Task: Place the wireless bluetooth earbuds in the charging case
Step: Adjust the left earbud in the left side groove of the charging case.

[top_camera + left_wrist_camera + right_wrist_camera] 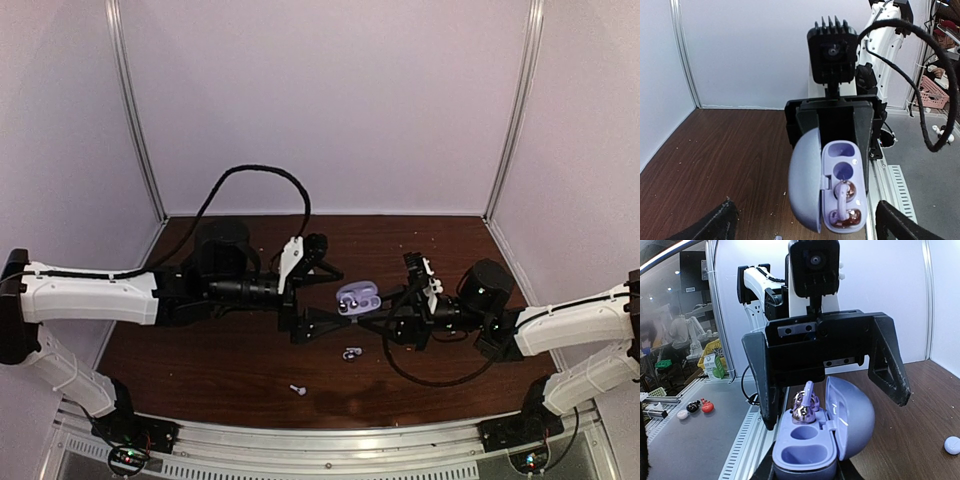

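At worktop (pixel 200 350) centre, left gripper (pixel 322 300) is spread wide and empty, just left of the open lavender charging case (pixel 358 297). One earbud (pixel 805 407) stands in a slot, the other slot is bare. Right gripper (pixel 388 312) is pinched on the case. Loose earbud (pixel 297 389) lies near the front edge, second earbud (pixel 350 352) between it and the case.

Dark wood-grain table (pixel 200 350), pale specks scattered over it. Tiny whitish earbud (pixel 351 352) lies abt mid-table; 2nd earbud (pixel 297 389) lies nearer the front edge, left of the 1st, apart from it. Right wrist view: small pale round item (pixel 952 445) on the wood, can't tell what.
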`<state>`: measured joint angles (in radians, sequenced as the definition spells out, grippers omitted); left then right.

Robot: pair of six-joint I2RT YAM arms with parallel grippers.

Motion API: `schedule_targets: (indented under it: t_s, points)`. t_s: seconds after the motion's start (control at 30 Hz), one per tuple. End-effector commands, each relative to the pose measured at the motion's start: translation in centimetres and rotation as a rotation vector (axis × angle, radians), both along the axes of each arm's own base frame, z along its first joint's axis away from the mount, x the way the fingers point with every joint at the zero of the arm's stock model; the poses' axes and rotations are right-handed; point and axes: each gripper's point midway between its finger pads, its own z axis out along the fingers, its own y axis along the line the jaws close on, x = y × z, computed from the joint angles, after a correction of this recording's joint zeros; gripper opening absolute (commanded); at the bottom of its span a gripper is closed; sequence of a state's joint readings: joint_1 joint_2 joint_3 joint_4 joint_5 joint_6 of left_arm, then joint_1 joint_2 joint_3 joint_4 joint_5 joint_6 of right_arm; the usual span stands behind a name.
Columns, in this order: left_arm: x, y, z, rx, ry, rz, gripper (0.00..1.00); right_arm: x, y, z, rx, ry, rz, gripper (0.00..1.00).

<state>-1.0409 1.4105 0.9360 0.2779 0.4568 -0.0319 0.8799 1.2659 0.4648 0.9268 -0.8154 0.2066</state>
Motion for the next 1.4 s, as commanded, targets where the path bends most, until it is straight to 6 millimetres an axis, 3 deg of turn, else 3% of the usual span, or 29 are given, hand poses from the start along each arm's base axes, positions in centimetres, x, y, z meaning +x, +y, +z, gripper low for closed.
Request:
schedule_targets:
  t_s: [0.0,0.17,0.4,0.67,0.87,1.03,1.37]
  points:
    - [-1.2,0.8,1.3,-0.037,-0.013,-0.037,0.98,-0.5,-0.1,1.8,0.054,-0.06,0.013,0.0]
    - [-0.9,1.2,2.6,-0.065,-0.007,0.002,0.96,-0.5,0.0,1.6,0.046,-0.059,0.017,0.0]
    - [-0.2,2.6,4.5,-0.066,-0.102,0.071,0.81,-0.1,0.3,0.6,0.005,-0.039,0.0,0.0]
    - [-2.5,2.5,3.2,0.048,-0.166,-0.09,0.47,0.5,0.5,-0.4,-0.048,-0.041,-0.021,0.0]
    - [-2.1,1.8,2.7,0.07,-0.155,-0.092,0.4,0.7,0.6,-0.6,-0.071,-0.053,-0.032,0.0]
    - [-1.6,1.0,1.3,0.118,-0.125,-0.072,0.39,0.7,0.6,-0.6,-0.078,-0.059,-0.033,0.0]
    - [-1.5,0.6,0.8,0.13,-0.116,-0.075,0.33,0.7,0.7,-0.6,-0.082,-0.061,-0.032,0.0]
